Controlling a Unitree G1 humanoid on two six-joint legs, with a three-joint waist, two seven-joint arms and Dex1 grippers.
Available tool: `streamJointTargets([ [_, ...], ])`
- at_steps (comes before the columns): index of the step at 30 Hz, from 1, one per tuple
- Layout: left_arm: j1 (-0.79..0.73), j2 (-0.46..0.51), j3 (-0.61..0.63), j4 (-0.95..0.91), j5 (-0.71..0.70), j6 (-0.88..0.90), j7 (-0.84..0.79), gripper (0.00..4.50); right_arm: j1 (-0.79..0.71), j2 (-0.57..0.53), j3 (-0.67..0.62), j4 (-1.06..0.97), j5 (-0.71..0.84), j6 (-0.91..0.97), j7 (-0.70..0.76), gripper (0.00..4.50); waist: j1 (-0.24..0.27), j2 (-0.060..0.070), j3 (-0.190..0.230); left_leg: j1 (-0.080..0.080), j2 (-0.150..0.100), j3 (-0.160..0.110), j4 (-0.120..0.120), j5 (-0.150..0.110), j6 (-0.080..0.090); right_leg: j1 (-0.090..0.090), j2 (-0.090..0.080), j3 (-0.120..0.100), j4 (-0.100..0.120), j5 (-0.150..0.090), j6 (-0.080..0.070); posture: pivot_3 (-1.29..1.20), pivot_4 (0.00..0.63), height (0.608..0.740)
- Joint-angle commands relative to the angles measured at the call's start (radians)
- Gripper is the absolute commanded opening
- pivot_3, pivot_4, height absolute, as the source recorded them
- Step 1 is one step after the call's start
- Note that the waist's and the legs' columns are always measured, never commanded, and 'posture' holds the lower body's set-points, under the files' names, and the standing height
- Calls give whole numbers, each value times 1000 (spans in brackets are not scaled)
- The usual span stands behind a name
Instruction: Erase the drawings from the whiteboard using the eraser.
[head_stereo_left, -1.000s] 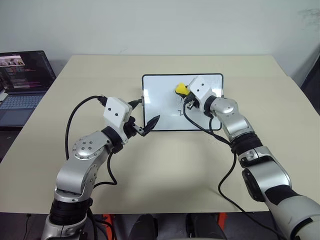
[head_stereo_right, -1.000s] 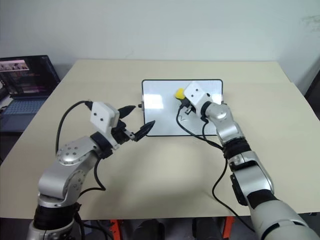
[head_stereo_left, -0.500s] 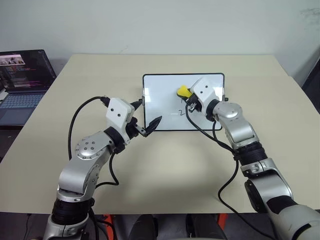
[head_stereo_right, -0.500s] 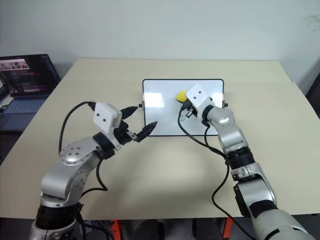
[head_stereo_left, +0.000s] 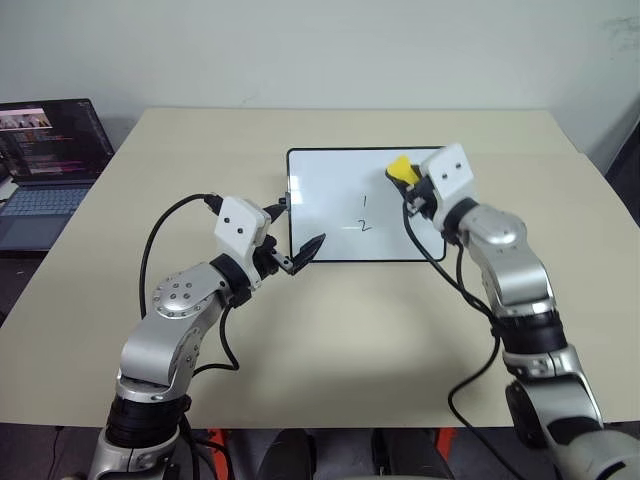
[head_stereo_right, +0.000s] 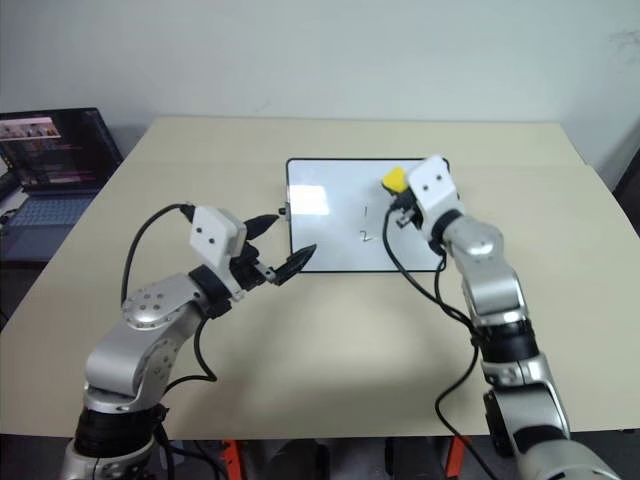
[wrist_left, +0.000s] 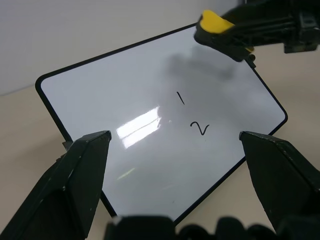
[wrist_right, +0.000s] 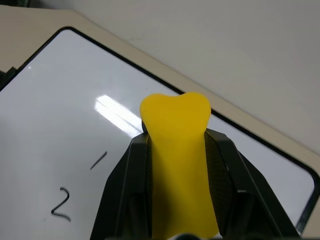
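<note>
The right end effector (head_stereo_left: 412, 185) is clamped on the yellow eraser (head_stereo_left: 401, 168), its two black fingers (wrist_right: 125, 185) pinching the block from either side so that the yellow tip juts out ahead of them over the far right corner of the whiteboard (head_stereo_left: 320, 185). Whether the eraser is pressed to the glossy surface or held just above it cannot be told.

The remaining drawings (head_stereo_left: 364, 213) — a short "1" stroke with a "2" below it — sit near the middle of the board, toward the robot's left of the eraser and a little nearer the robot. That offset is what the next stroke turns on: judged from here, the eraser has to travel leftward and back toward the robot, across the board's long axis, to reach the marks. The right arm is plainly the nearer one and already carries the tool.

The left end effector (head_stereo_left: 292, 240) stands open, one finger by the board's left edge and the other at its near left corner — apparently placed to steady the frame, though contact cannot be confirmed. The board lies flat on the beige counter (head_stereo_left: 330, 340), with a laptop (head_stereo_left: 45, 165) well apart beyond the counter's left side.
</note>
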Motion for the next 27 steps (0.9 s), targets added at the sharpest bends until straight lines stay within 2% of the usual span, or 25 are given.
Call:
streamJointTargets([
  [1,5,3,7,-45,-4,-16,-1,4500,53,-24,-28,-132,21,27,-5,1140,-1,0,0,0,0,0,0,0,0,0,0,0,0,0,0,0,150,740],
  [8,1,1,3,-41,-3,-12,0,4500,99,-33,-39,-176,18,46,-41,1140,-1,0,0,1,0,-1,0,0,0,0,0,0,1,0,0,0,150,740],
  [27,-14,4,0,-26,0,-12,-8,4500,98,-30,-33,-167,20,46,-75,1140,-1,0,0,0,0,0,0,0,0,0,0,0,0,0,0,0,150,740],
])
